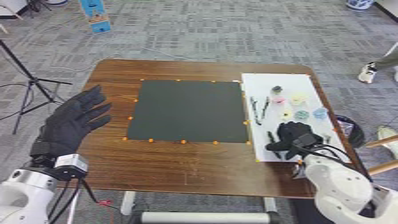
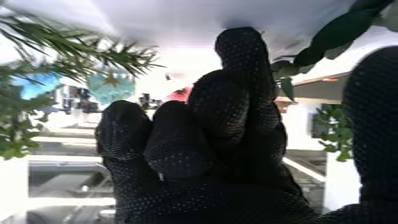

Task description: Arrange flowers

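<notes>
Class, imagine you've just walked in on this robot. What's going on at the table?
The robot is at work arranging flowers. Its right hand is down at the near end of the white sheet, close to some leafy greenery. Pink and blue flowers lie farther along that sheet. The open left hand waits at the table's left side.

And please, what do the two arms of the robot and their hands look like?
Both arms are white with rounded segments and dark cables along them. The left hand and right hand wear black fabric gloves; in the right wrist view the glove has a fine mesh texture with small light dots.
</notes>
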{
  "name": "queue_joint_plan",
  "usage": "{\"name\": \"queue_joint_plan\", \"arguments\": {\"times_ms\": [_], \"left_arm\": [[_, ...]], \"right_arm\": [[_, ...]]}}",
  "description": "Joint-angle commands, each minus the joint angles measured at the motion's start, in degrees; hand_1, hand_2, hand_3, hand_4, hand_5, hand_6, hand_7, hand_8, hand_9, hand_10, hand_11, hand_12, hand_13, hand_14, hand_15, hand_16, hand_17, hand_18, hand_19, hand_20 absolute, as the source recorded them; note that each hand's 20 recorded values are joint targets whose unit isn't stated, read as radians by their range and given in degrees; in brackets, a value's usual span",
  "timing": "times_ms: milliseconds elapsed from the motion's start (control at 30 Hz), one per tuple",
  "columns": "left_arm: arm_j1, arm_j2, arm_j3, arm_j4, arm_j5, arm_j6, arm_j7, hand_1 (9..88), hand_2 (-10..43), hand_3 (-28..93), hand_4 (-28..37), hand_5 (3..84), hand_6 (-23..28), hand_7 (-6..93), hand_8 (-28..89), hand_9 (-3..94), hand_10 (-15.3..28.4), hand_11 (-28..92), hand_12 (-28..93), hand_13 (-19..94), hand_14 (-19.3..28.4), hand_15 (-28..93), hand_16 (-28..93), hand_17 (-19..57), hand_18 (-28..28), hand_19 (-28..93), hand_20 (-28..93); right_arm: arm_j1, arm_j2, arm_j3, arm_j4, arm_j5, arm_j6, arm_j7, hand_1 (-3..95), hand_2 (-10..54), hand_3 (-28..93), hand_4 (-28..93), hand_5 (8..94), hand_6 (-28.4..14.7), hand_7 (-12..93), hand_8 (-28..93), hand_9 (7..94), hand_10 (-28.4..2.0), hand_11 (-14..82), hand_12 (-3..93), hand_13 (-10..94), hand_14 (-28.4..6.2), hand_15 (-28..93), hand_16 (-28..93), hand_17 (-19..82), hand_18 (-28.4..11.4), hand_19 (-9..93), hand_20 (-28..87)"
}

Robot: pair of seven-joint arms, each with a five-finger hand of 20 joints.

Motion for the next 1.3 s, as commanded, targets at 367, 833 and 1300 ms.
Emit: {"name": "queue_joint_plan", "arguments": {"times_ms": [367, 833, 1300], "left_arm": [[0.09, -0.05, 0.25, -0.12, -0.83, -0.08, -0.07, 25.3, -7.5, 70, -28.2, 28.5, 2.5, 19.0, -10, 25.9, 10.9, 18, 16, 22, 13.9, 25, 2, -9.6, 21.6, 43, 8], [0.15, -0.05, 0.22, -0.06, -1.03, 0.19, -0.20, 25.2, -7.2, 70, -28.2, 28.6, 2.5, 19.1, -10, 26.0, 11.1, 18, 16, 22, 14.0, 25, 2, -9.6, 21.6, 44, 8], [0.84, -0.26, -0.19, -0.52, -1.03, 0.38, 0.15, 25.2, -7.0, 70, -28.2, 28.6, 2.5, 18.9, -10, 26.1, 11.1, 18, 16, 22, 14.0, 25, 2, -9.7, 21.7, 44, 8]], "right_arm": [[3.48, -1.98, -9.55, 4.62, -0.77, -4.08, 0.19, 39.8, -9.5, 72, -28, 68.0, 1.4, 63, 11, 79.2, -10.4, 63.0, 37.5, 74, -9.4, 85, 44, 42, -22.4, 93, 64], [1.87, -2.79, -9.25, 4.54, -0.11, -1.48, -1.78, 41.8, -9.5, 81, -18, 68.5, 0.2, 64, 24, 81.4, -9.5, 67.3, 41.9, 76, -9.7, 88, 48, 44, -23.3, 93, 69], [2.35, -1.42, -2.19, 0.67, -0.38, 9.96, -1.36, 38.0, -9.5, 83, -7, 70.3, -1.8, 66, 31, 84.1, -9.5, 70.1, 41.7, 80, -9.6, 90, 47, 48, -23.5, 93, 73]]}}
